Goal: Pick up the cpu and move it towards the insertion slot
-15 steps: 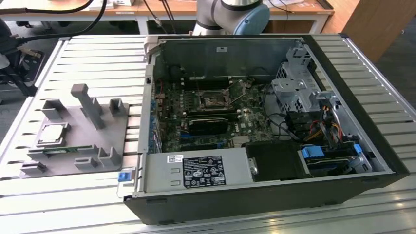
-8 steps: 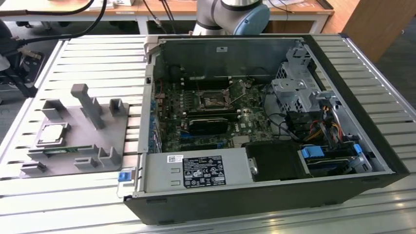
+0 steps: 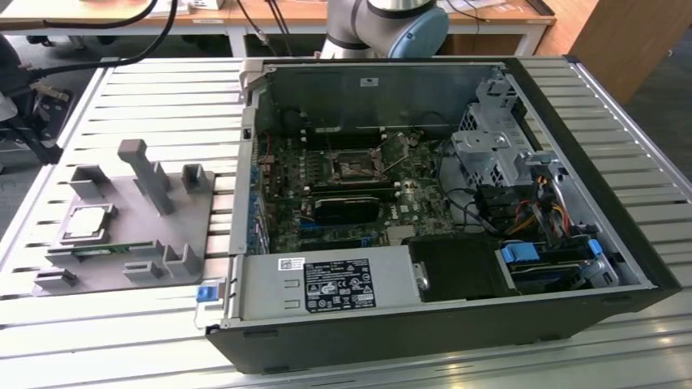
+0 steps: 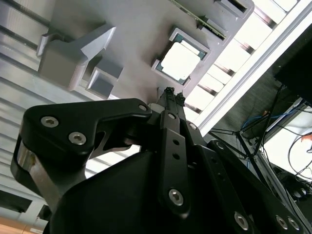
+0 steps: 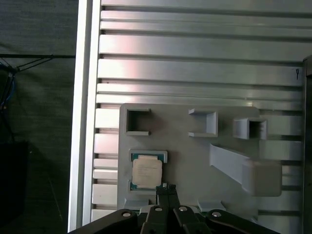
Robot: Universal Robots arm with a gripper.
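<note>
The arm [image 3: 390, 20] appears at the top of the exterior view as a grey joint with a blue cap. In both wrist views the gripper [image 4: 173, 93] [image 5: 166, 187] points away from the cameras. Its 2 slim black fingers [image 4: 170, 131] are drawn together, tips touching, with nothing between them. Black linkage plates [image 4: 87, 126] with silver screws flank them.

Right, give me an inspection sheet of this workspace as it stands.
Surface: slatted metal table, bearing the tray and the case.
Job's things: cpu lies in the grey tray; insertion slot sits on the board inside the open computer case.
Clutter: a green memory module in the tray's holders.
Gripper: gripper shut, empty, over the tray near the cpu.
Cables: coloured bundle inside the case; black cables off the table.
Surroundings: desks behind; arm base.
</note>
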